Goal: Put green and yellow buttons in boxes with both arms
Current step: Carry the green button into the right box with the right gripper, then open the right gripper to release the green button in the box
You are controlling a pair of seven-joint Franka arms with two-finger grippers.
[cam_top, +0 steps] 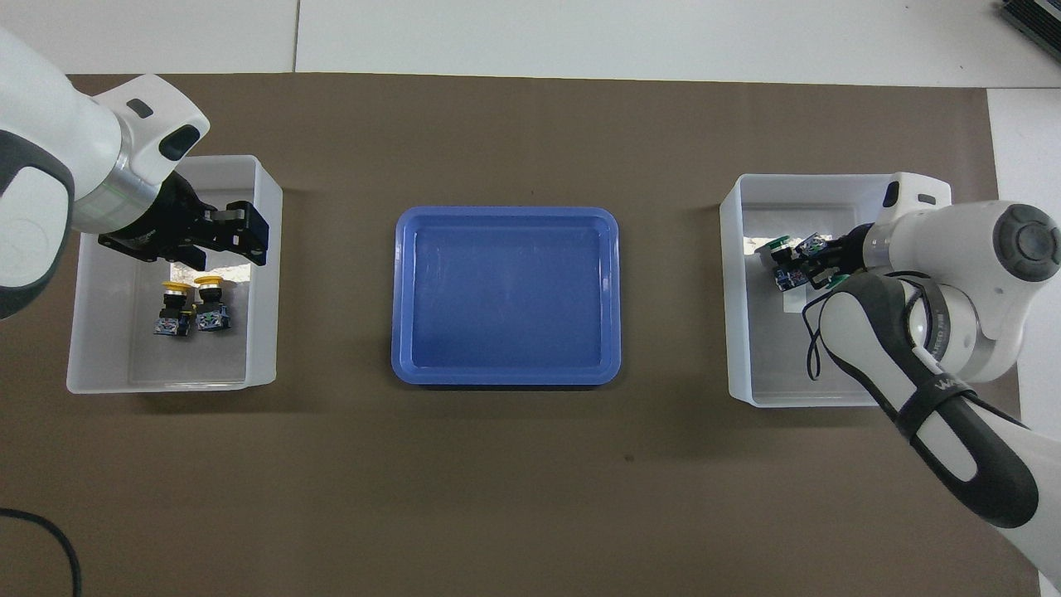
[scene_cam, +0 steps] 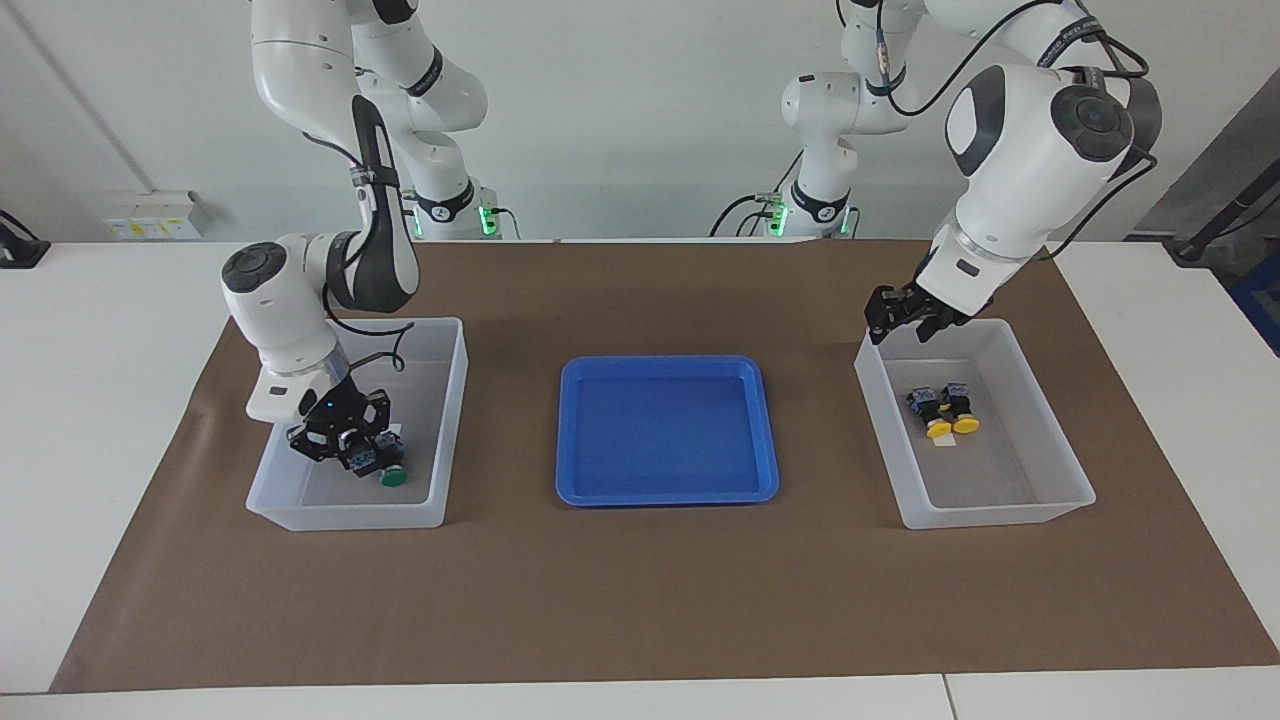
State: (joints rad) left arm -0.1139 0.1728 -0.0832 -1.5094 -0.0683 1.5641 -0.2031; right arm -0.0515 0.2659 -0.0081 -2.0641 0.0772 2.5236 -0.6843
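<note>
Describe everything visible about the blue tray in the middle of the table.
The blue tray is a shallow rectangular tray of glossy, bright blue plastic with rounded corners and a low raised rim. It lies flat on the brown mat, midway between the two translucent boxes, touching neither. Nothing lies in it; its floor shows only faint sheen from the lights. Neither gripper is over it or touches it.

White table (scene_cam: 100,400), brown mat (scene_cam: 640,590) on it; on mat: blue tray (scene_cam: 667,490), two boxes (scene_cam: 340,515) (scene_cam: 1000,510)
</note>
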